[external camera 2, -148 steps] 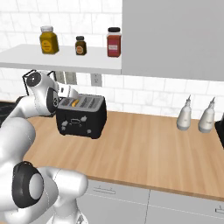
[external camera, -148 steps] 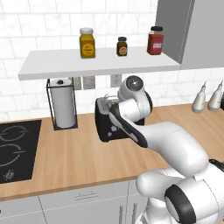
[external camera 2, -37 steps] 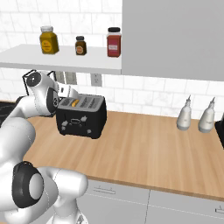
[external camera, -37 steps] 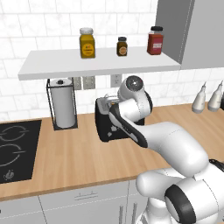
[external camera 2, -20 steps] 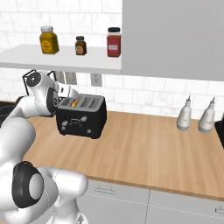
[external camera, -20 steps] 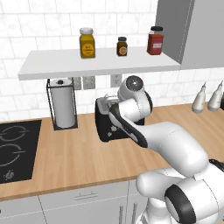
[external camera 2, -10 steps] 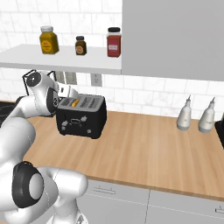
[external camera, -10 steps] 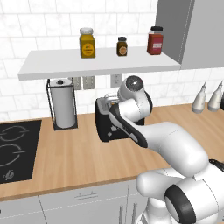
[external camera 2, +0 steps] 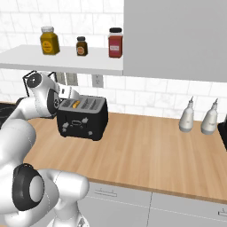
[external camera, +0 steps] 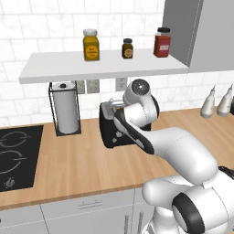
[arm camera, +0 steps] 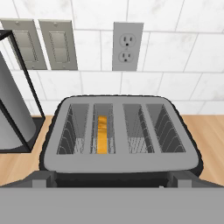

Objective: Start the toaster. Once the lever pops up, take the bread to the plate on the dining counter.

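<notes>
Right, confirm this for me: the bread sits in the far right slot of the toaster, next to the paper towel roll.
Not quite. In the hand view the bread sits in the second slot from the left, not the far right one. The rest holds: the toaster stands next to the paper towel roll.

2 rear base views flank the toaster (external camera 2: pixel 83 118); hand view looks down closely.

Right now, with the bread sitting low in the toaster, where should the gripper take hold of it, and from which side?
Probably from straight above. The bread stands on edge in the second slot from the left of the toaster, so just its orange-brown top crust is exposed. The open gripper should close its jaws across the thin slice, one per flat face.
</notes>
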